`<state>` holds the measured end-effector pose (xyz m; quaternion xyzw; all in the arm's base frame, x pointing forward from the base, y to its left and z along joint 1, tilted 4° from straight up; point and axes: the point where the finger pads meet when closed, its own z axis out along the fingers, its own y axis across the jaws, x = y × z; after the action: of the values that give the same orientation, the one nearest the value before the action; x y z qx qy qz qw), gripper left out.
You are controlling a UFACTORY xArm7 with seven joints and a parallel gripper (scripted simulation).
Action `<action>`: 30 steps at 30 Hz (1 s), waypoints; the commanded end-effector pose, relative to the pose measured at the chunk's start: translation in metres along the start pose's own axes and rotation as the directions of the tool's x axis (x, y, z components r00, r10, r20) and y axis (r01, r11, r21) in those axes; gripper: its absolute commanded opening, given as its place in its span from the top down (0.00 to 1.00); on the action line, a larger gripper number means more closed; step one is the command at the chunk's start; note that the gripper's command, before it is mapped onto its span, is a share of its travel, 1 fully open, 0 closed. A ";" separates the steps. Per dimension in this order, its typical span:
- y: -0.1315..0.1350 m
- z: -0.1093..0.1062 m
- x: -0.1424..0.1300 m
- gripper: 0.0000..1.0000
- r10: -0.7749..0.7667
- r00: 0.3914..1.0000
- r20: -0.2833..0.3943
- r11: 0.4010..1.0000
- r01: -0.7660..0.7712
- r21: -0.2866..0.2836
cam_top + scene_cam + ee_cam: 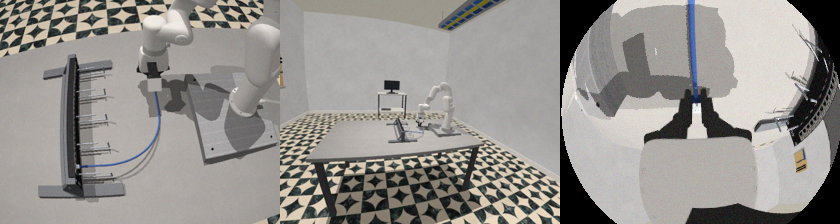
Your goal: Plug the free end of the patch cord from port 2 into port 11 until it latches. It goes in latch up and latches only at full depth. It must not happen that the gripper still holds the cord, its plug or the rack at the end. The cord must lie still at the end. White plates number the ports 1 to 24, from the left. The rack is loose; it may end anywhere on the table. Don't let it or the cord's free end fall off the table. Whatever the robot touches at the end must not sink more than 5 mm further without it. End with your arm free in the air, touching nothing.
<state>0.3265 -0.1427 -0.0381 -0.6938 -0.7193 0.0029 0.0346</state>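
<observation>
The long dark patch panel rack (71, 125) stands on the table at the left, with metal cable bars sticking out toward the arm. The blue patch cord (148, 142) leaves a port near the rack's near end (77, 166) and curves up to my gripper (154, 88). In the wrist view my gripper (696, 96) is shut on the cord's white plug (695, 115), low over the table, with the blue cord (691, 28) running straight ahead. The rack shows at the right edge of the wrist view (810, 106). The port numbers are too small to read.
The arm's grey base plate (227, 116) lies on the table to the right of the gripper. The rack's flat feet (81, 190) reach out at both ends. In the exterior view the table (394, 139) stands in a room with a monitor stand (391, 99) behind.
</observation>
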 end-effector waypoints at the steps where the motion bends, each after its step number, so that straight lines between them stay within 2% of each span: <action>1: 0.000 0.000 0.000 1.00 0.000 1.000 0.000 1.000 0.000 0.001; 30: 0.000 -0.005 0.000 1.00 0.000 1.000 0.000 1.000 0.000 0.001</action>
<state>0.3229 -0.1408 -0.0377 -0.6936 -0.7192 0.0045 0.0393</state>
